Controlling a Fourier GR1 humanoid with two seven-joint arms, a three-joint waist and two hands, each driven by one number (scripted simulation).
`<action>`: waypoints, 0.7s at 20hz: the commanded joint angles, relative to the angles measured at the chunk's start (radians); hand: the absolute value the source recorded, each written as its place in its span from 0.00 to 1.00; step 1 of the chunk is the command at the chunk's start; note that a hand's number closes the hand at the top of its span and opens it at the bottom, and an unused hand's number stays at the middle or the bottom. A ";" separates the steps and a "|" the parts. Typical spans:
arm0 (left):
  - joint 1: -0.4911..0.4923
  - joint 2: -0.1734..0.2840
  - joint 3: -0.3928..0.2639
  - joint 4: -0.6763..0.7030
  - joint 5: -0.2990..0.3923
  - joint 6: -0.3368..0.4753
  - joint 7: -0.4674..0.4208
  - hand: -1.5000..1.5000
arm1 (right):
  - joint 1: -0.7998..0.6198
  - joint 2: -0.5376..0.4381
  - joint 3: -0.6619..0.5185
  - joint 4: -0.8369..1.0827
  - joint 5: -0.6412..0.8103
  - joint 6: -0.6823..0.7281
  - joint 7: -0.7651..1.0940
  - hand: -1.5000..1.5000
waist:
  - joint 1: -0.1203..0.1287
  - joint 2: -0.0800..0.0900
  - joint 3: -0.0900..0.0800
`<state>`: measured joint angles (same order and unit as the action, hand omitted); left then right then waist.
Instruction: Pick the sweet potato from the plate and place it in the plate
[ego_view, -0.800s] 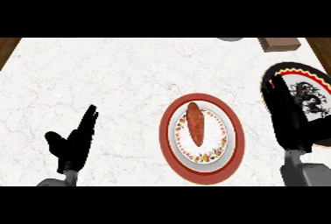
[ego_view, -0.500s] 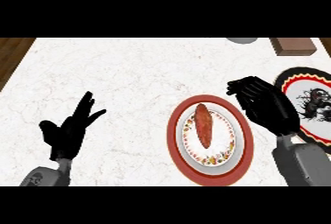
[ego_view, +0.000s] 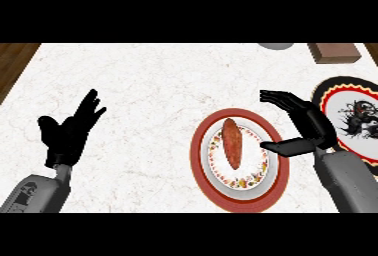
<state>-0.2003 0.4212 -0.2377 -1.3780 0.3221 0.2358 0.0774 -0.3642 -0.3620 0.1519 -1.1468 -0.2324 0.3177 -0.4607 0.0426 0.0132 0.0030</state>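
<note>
1. The sweet potato (ego_view: 232, 143) lies lengthwise on the red-rimmed plate (ego_view: 200, 162), centre right of the frame, untouched.
2. My right hand (ego_view: 304, 121) sits just right of that plate, fingers spread and curving toward the upper left, thumb stretched toward the plate's right rim. It holds nothing and I see no contact with the potato.
3. My left hand (ego_view: 70, 131) rests open at the left of the frame, fingers up, well apart from everything.
4. I judge the step in hand to be the reach. To do it well I would bring the right hand over the potato's middle, fingers on its far long side and thumb on the near one, closing across the narrow width, not along the length.
5. The potato's tapered ends look likely to roll or slip, so I would grip at the thick part and lift straight up, clear of the rim.
6. The dragon plate (ego_view: 359, 120), black-edged at the right of the frame, is partly hidden behind my right forearm; I take it as the target.
7. The table (ego_view: 162, 80) is pale marble. At the top edge sit a grey round object (ego_view: 275, 45) and a brown block (ego_view: 334, 52). Dark wood floor (ego_view: 15, 57) shows in the upper left.
</note>
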 joint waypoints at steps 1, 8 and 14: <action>-0.019 0.025 0.020 0.016 -0.005 -0.017 0.016 0.50 | -0.037 -0.045 0.081 0.144 0.174 0.081 -0.207 0.00 | -0.004 0.000 0.000; -0.001 -0.018 0.039 0.050 -0.034 -0.016 -0.007 0.50 | -0.209 -0.080 0.099 0.369 0.341 0.093 -0.318 0.00 | -0.022 -0.007 -0.002; 0.011 -0.010 0.072 0.005 -0.053 -0.039 0.052 0.50 | -0.165 -0.070 0.147 0.199 0.420 0.090 -0.174 0.00 | -0.043 -0.015 -0.003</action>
<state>-0.1846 0.4145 -0.1791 -1.3700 0.2851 0.2026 0.0999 -0.5558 -0.4287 0.2645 -0.8845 0.1260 0.4022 -0.6704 0.0110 0.0017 0.0003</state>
